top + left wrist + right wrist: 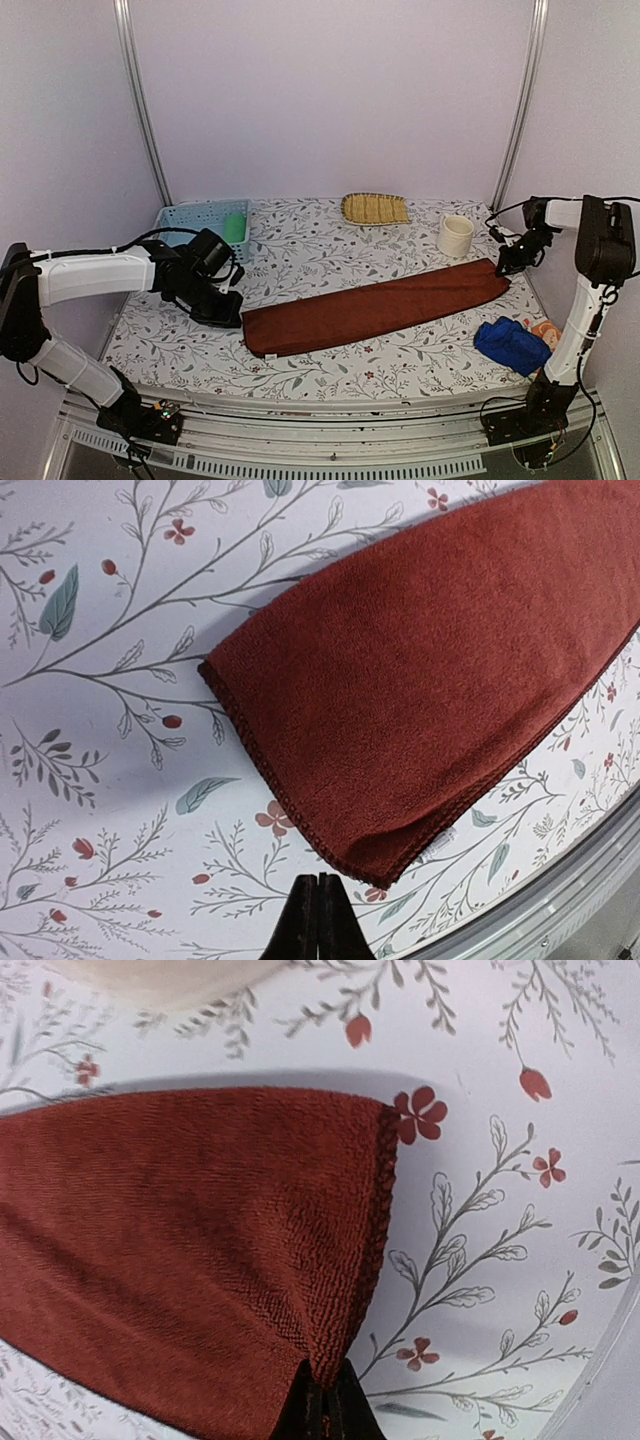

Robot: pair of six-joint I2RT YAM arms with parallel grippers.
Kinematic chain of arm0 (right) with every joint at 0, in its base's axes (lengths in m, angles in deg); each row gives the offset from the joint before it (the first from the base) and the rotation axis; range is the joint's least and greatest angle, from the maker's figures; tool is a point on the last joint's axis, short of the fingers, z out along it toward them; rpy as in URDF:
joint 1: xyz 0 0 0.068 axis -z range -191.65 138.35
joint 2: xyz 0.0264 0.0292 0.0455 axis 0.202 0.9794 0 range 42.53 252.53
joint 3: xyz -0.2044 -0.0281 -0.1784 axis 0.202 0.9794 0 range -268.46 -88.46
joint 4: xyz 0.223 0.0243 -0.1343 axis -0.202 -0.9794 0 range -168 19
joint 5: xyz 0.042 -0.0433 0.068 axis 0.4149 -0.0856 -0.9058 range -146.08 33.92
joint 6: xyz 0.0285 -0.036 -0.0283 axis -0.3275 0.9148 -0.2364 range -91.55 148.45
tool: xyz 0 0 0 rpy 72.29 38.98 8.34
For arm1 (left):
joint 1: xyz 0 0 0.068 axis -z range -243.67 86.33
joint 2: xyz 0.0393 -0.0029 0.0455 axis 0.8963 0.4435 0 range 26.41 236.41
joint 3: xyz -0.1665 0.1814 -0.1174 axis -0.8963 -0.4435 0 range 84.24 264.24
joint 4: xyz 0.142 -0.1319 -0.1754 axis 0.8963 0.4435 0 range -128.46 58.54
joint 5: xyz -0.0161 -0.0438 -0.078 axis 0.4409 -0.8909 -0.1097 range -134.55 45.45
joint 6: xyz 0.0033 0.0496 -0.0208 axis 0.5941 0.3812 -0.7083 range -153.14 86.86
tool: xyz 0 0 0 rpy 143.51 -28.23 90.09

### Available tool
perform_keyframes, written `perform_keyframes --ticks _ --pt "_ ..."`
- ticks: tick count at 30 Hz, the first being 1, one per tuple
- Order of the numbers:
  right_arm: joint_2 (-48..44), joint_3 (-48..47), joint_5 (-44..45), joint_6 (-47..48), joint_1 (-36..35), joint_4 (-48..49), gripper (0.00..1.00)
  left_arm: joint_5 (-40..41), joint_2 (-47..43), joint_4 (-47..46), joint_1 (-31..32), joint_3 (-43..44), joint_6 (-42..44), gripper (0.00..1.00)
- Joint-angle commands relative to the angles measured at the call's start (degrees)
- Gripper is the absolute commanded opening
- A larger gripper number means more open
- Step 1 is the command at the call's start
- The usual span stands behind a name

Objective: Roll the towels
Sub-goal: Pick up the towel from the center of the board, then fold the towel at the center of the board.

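**Top external view.**
- Tabletop (330,235): floral print.
- Reddish-brown towel (375,308): I see it folded into a long strip lying flat, running from lower left of centre up to the right.
- Left arm: enters from the left edge, forearm level, wrist bent down. Left gripper (228,312) is low at the strip's left end.
- Right arm: stands at the right edge, elbow high, forearm reaching left and down. Right gripper (508,265) is at the strip's right end.
- Blue towel (512,345): bunched at lower right, with the orange towel (547,331) showing just behind it.
- Green towel (235,228): in the pale blue basket (190,218), upper left.
- Straw tray (375,208): back centre.
- Cream cup (455,236): to the right of the tray.

**Left wrist view.**
- Left gripper (318,900): bottom centre. I read its fingers (303,928) as pressed together with nothing between them, the tips just beside the towel's corner.
- Reddish-brown towel (430,670): fills the upper right, with one rounded folded corner pointing towards the bottom of the frame.

**Right wrist view.**
- Right gripper (325,1392): bottom centre, closed. The end edge of the reddish-brown towel (180,1230), partway along, runs into it and looks pinched there.
- Towel end: its stitched edge runs from upper right of centre down to the gripper.
- Cup (160,978): a blurred pale shape at the top edge.
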Motion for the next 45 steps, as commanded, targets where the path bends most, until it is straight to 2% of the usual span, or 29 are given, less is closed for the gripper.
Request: perform_keyframes --ticks 1,8,18,29,45 --pt "-8.42 -4.22 -12.12 -1.11 -0.13 -5.23 0.02 1.76 1.23 0.69 0.58 0.54 0.89 0.02" --pt "-11.74 -3.33 -23.13 -1.14 -6.55 -11.56 0.02 2.34 2.24 0.09 0.19 -0.1 0.89 0.02" --pt "-10.59 -4.73 -34.64 -1.88 -21.65 -16.12 0.02 2.68 2.17 -2.04 -1.36 -3.77 -0.63 0.02" --pt "1.22 -13.65 -40.41 -4.71 -38.15 -16.48 0.02 2.64 2.83 -4.32 -3.7 -7.26 -2.89 0.02" --pt "15.84 -29.65 -45.33 -21.27 -53.99 -5.4 0.02 1.72 4.72 -6.32 -4.96 -8.95 -3.3 0.02"
